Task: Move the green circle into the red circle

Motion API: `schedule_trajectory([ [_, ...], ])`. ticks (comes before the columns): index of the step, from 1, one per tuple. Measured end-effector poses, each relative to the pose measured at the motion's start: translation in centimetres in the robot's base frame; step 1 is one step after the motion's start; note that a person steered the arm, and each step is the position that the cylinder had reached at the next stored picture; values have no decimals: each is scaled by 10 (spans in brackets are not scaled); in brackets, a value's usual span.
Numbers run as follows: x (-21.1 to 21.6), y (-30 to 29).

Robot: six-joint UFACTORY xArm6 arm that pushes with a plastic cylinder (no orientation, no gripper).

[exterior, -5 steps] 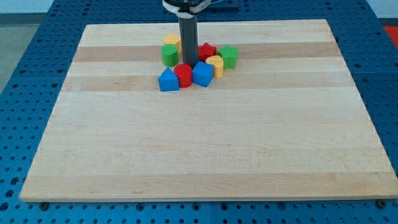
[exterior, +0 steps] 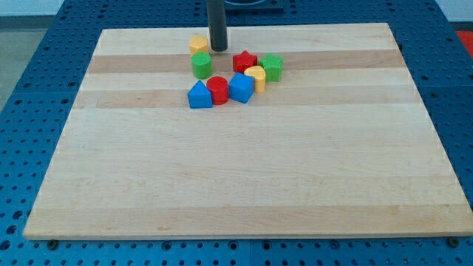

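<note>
My tip point(exterior: 219, 49) has withdrawn from the cluster's centre to twelve o'clock, beside the yellow plastic block point(exterior: 198, 44), touching nothing. Green plastic circle point(exterior: 202, 65) sits at eleven o'clock of the red plastic circle point(exterior: 217, 89), nearly touching; a closing push probably remains.

Straight dark rod — my tip point(exterior: 219, 49)

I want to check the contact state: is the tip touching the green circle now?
No, my tip stands toward the view's top, beside the yellow block, with bare board between it and the green circle.
</note>
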State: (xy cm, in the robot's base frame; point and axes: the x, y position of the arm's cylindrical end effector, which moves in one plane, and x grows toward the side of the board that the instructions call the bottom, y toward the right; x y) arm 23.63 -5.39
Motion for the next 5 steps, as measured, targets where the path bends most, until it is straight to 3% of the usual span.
schedule_trajectory([
  [1, -41, -38],
  [2, -33, -61],
  [4, 4, -58],
  [5, 58, -37],
])
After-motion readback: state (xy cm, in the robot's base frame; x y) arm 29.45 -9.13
